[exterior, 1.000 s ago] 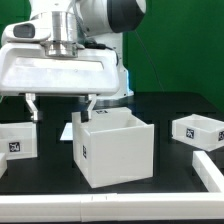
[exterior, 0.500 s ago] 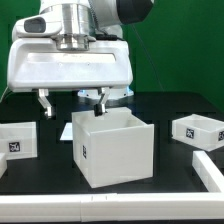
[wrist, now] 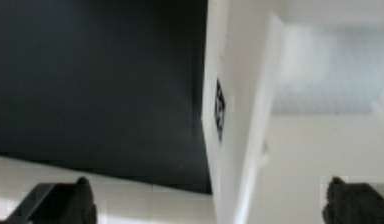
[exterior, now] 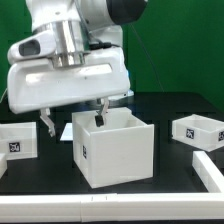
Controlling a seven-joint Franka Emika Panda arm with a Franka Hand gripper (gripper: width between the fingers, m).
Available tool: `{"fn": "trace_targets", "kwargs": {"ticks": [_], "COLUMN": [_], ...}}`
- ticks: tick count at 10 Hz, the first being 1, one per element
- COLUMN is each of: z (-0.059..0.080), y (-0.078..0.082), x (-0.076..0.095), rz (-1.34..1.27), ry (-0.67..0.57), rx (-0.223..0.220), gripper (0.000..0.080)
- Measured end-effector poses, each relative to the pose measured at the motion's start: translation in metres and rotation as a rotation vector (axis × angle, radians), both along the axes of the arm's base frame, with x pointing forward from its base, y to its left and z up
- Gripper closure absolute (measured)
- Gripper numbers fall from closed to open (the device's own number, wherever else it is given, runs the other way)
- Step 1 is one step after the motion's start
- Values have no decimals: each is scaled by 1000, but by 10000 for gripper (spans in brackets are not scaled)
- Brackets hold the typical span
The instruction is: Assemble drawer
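The tall white cube casing (exterior: 112,148) stands open-topped in the middle of the black table. My gripper (exterior: 73,119) hangs open and empty over its wall on the exterior view's left: one finger (exterior: 46,122) is outside, the other (exterior: 100,115) is over the inside. In the wrist view the gripper (wrist: 210,205) straddles that wall's edge with its tag (wrist: 221,105). Two small low white tagged trays lie apart from it: one drawer (exterior: 197,128) at the exterior view's right and one (exterior: 17,138) at its left.
A white rail (exterior: 100,208) runs along the table's front edge, with a white corner piece (exterior: 210,170) at the exterior view's front right. Behind the table is a green wall.
My gripper has come down and tilted, shifting slightly to the exterior view's right. Its fingers now reach the casing's top edge. The casing and trays have not moved.
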State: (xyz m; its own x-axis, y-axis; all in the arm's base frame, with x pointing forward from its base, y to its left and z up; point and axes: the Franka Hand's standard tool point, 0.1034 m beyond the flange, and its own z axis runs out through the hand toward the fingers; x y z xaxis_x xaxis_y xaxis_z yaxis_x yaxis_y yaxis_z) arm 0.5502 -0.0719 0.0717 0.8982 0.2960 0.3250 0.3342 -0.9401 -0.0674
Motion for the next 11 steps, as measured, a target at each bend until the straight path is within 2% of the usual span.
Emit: {"fn": "trace_targets", "kwargs": {"ticks": [1,4,5,6,7,9,10,11], "z": [-7,-9,-9,-9,-9,-9,-9,-9], "y": [1,2,2,2,2,2,2,2], "x": [0,1,1,1,1,1,1,1], "rz": [-8,-56,-57,-57,-57,-57,-57,-57], "ry": [-17,-37,-37,-37,-37,-37,-37,-37], "rx": [-4,-7,-7,-7,-7,-7,-7,-7], "gripper": [150,150,246,246,429,732,732,768]}}
